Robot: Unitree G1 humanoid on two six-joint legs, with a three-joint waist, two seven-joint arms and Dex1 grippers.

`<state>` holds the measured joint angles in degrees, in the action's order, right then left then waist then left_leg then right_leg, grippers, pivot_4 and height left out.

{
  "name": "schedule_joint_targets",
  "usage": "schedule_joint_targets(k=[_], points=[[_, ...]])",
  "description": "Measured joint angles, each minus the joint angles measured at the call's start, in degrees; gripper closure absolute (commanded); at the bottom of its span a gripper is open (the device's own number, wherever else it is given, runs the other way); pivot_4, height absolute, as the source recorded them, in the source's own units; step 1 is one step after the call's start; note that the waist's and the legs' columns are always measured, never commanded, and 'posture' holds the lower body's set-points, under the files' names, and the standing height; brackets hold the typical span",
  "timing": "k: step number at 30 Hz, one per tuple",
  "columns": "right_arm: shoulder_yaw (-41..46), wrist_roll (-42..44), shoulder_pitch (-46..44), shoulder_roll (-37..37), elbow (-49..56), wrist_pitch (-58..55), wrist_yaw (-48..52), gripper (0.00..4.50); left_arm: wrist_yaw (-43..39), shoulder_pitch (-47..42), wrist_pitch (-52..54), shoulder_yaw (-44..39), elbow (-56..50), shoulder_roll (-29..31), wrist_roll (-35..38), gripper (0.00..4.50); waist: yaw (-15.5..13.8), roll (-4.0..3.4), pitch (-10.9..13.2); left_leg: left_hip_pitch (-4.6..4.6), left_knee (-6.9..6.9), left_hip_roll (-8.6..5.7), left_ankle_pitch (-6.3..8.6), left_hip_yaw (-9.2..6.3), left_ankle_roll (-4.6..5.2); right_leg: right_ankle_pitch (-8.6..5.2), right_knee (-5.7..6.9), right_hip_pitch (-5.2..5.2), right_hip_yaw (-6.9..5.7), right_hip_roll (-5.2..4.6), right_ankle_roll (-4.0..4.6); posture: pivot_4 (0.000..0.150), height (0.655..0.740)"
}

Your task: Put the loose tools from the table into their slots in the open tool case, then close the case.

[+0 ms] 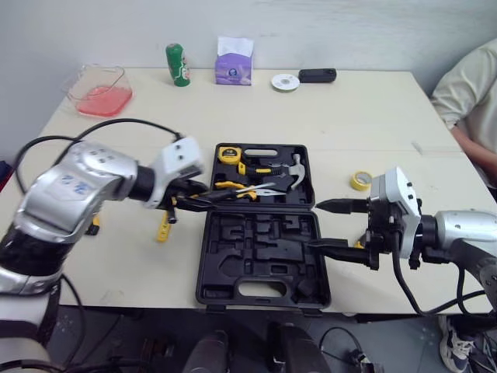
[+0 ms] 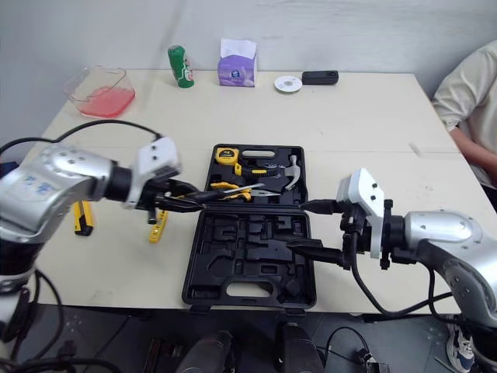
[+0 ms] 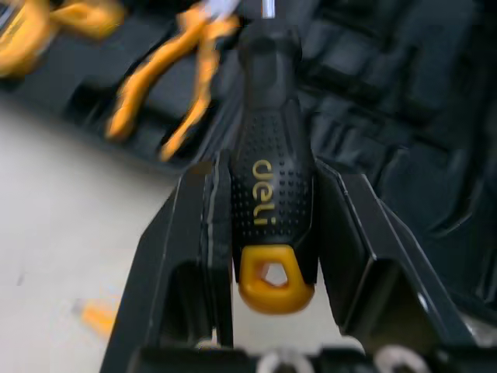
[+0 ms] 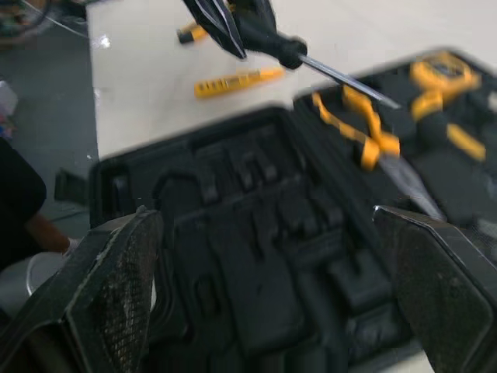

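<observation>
Beige table (image 1: 373, 124) bears an open black plastic tool case (image 1: 260, 249); left gripper (image 1: 194, 196) clamps a black, yellow-capped screwdriver (image 3: 272, 179), "deli" lettering legible in the left wrist view; right gripper (image 1: 315, 226) gapes wide, empty.

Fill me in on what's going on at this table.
The left hand is shut on a black screwdriver, holding it over the open tool case, whose far half holds a hammer, pliers and tape measure. The right hand hangs open by the case's right edge. A yellow tool lies loose on the table.
</observation>
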<state>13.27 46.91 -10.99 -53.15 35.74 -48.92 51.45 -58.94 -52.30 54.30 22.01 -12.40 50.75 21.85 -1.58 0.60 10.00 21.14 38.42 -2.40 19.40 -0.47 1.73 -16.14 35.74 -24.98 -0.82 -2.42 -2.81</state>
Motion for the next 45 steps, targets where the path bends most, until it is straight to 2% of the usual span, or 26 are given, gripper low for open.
schedule_joint_targets(k=[3, 9, 19, 24, 34, 36, 37, 41, 45], points=[[0.91, -1.01, 2.64, -0.48, 1.32, 0.10, -1.87, 0.00, -3.89, -3.45, -1.71, 6.57, 3.91, -2.15, -3.75, 3.44, 0.91, 0.02, 0.01, 0.03, -0.04, 0.04, -0.09, 0.19, -0.02, 0.00, 0.26, -0.21, 0.20, 0.13, 0.00, 0.150, 0.7400], [1.09, -0.43, 4.05, -0.12, 3.34, -0.14, -5.83, 0.00, -8.59, -5.98, -2.91, 12.95, 7.21, -4.78, -8.51, 3.44, 0.53, 0.04, 0.02, 0.16, -0.02, 0.05, -0.20, 0.21, -0.09, 0.00, 0.34, -0.40, 0.23, 0.16, 0.00, 0.150, 0.7400], [1.26, 0.93, 6.35, -0.05, 4.75, -0.09, -9.19, 0.00, -9.55, -6.58, -6.43, 14.11, 13.01, -7.55, -15.31, 3.44, 0.01, 0.06, 0.03, 0.34, 0.55, 0.04, -0.07, 0.18, 0.11, 0.01, 0.32, -0.40, 0.21, 0.11, -0.03, 0.150, 0.7400], [1.28, 0.93, 6.98, -0.06, 4.76, 0.13, -9.79, 0.00, -9.59, -7.02, -5.65, 13.99, 14.49, -10.08, -16.32, 3.44, 0.00, 0.07, 0.04, 0.39, 0.63, 0.04, -0.05, 0.17, 0.14, 0.05, 0.34, -0.39, 0.21, 0.11, -0.08, 0.150, 0.7400], [1.28, 0.92, 6.13, -0.06, 4.74, 0.20, -9.92, 0.00, -9.90, -6.99, -6.25, 13.87, 15.09, -11.02, -17.83, 3.44, -0.07, 0.08, 0.04, 0.39, 0.66, 0.03, -0.05, 0.17, 0.14, 0.06, 0.37, -0.39, 0.22, 0.10, -0.11, 0.150, 0.7400], [1.28, 0.92, 5.92, -0.06, 4.73, 0.20, -9.92, 0.00, -10.00, -6.90, -6.19, 13.53, 15.08, -11.02, -17.81, 2.40, -0.03, 0.08, 0.03, 0.39, 0.67, 0.02, -0.05, 0.18, 0.14, 0.06, 0.57, -0.39, 0.22, 0.10, -0.11, 0.150, 0.7400], [1.28, 0.92, 5.77, -0.05, 4.72, 0.20, -9.92, 0.00, -10.02, -6.59, -6.27, 12.83, 15.08, -10.93, -17.77, 2.12, 0.02, 0.08, 0.04, 0.39, 0.67, 0.03, -0.05, 0.19, 0.14, 0.06, 0.59, -0.39, 0.22, 0.10, -0.11, 0.150, 0.7400], [1.23, 0.93, 5.67, -0.04, 4.70, 0.21, -10.04, 0.00, -10.56, -3.62, -8.02, 6.87, 14.78, -9.85, -15.38, 0.34, 0.16, 0.08, 0.03, 0.39, 0.67, 0.04, -0.06, 0.19, 0.13, 0.06, 0.63, -0.42, 0.22, 0.11, -0.11, 0.150, 0.7400], [1.08, 0.90, 5.80, 0.01, 4.70, 0.29, -10.06, 0.00, -9.73, 0.93, -14.42, -1.34, 15.63, -11.02, -12.22, 0.34, 0.09, 0.06, 0.03, 0.36, 0.70, 0.03, -0.06, 0.19, 0.13, 0.06, 0.68, -0.42, 0.23, 0.09, -0.11, 0.150, 0.7400]])
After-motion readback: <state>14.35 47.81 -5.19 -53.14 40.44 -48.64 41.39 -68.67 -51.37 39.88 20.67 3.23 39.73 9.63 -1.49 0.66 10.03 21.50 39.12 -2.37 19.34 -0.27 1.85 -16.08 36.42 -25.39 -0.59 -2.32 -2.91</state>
